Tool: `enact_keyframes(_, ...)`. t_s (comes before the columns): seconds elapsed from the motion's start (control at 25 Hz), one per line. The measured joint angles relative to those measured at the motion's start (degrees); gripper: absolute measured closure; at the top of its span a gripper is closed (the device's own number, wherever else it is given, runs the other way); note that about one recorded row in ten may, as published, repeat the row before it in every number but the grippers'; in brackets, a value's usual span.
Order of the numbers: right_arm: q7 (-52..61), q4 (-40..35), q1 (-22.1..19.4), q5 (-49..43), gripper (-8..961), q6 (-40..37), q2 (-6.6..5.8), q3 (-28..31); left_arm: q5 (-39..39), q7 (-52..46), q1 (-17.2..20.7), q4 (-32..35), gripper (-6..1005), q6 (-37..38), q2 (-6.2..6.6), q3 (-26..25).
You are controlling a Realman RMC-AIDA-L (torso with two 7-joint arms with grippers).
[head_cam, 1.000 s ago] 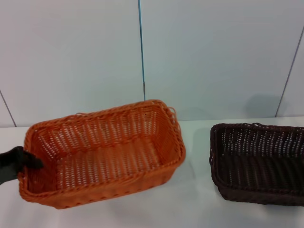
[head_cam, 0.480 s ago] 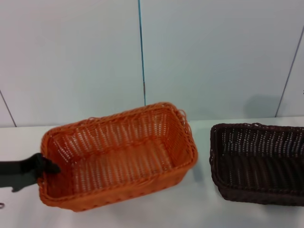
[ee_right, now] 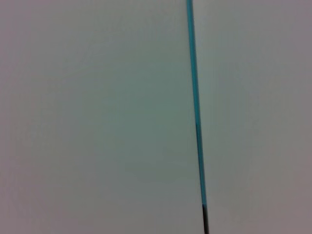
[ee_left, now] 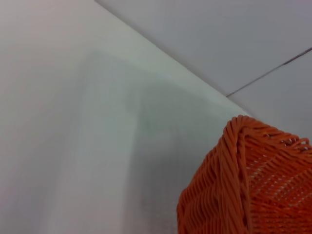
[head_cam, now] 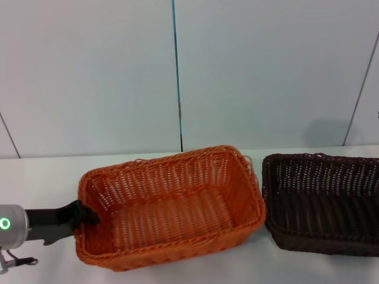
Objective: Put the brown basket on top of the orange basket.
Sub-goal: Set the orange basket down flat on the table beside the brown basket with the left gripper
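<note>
The orange basket point(head_cam: 177, 213) is held just above the white table in the middle of the head view, tilted a little. Its right end is close to the brown basket point(head_cam: 325, 201), which stands at the right edge, partly cut off. My left gripper point(head_cam: 87, 215) comes in from the left and is shut on the rim of the orange basket's left short end, one finger inside the basket. A corner of the orange basket also shows in the left wrist view point(ee_left: 253, 185). My right gripper is out of view; its wrist view shows only wall.
The white table point(head_cam: 35, 171) runs back to a pale wall with a blue vertical seam point(head_cam: 176, 71). The same seam shows in the right wrist view point(ee_right: 195, 97). My left arm's grey wrist with a green ring light point(head_cam: 6, 223) is at the lower left.
My left gripper has moved to the right with the orange basket in it. The basket is now close to the brown basket, which has not moved.
</note>
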Motion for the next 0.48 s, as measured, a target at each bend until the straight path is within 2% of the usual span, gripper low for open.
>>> enact_keyframes(0.48,0.0,-0.1,0.0,0.0,345,0.0,0.04,0.0,-1.0,0.9,-0.1,-5.3,751,-8.0,-0.03,3.7)
